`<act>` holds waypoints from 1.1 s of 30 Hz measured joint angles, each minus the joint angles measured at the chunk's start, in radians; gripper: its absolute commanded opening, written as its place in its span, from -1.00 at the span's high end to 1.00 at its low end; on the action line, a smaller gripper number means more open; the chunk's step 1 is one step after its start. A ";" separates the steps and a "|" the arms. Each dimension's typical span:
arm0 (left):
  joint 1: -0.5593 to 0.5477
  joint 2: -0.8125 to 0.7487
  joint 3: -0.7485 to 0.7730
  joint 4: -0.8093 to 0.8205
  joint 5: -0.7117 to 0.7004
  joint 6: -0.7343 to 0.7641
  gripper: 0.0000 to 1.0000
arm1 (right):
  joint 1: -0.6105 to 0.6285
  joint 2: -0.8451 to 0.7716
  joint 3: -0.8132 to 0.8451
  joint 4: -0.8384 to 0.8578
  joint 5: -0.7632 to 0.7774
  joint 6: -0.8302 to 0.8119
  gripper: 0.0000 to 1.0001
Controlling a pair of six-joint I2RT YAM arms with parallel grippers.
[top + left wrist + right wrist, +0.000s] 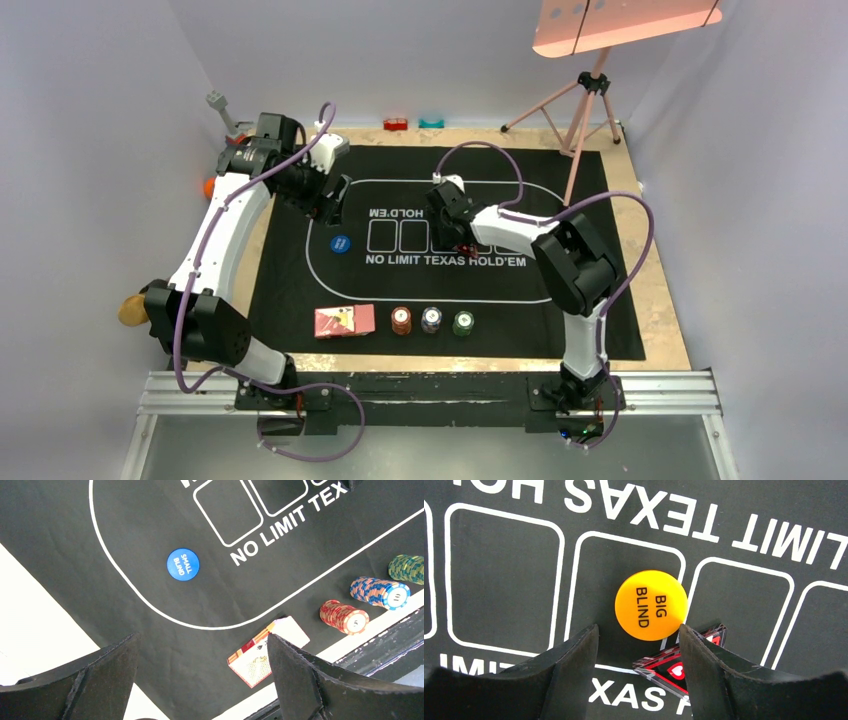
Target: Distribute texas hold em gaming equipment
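While the left gripper (pixel 202 637) hangs spread near the blue SMALL BLIND disc (pixel 182 564) on the mat (pixel 150 510), the right gripper (pixel 639 630), jaws apart over the central orange BIG BLIND disc (pixel 651 605), should close squarely, sparing the adjacent triangle marker (pixel 664 665).

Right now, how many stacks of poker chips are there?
3: a red stack, a blue stack and a green stack, side by side along the mat's near edge, right of the cards. More may be hidden.

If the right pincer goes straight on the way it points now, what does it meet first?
Most likely the orange BIG BLIND disc, lying on the mat just ahead of the open right pincer. The triangle marker beside the disc might be touched too; depth is unclear.
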 measured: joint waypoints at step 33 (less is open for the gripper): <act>0.044 0.000 -0.016 0.010 -0.019 0.002 -0.99 | -0.072 0.431 0.713 -0.244 -0.016 -0.034 0.13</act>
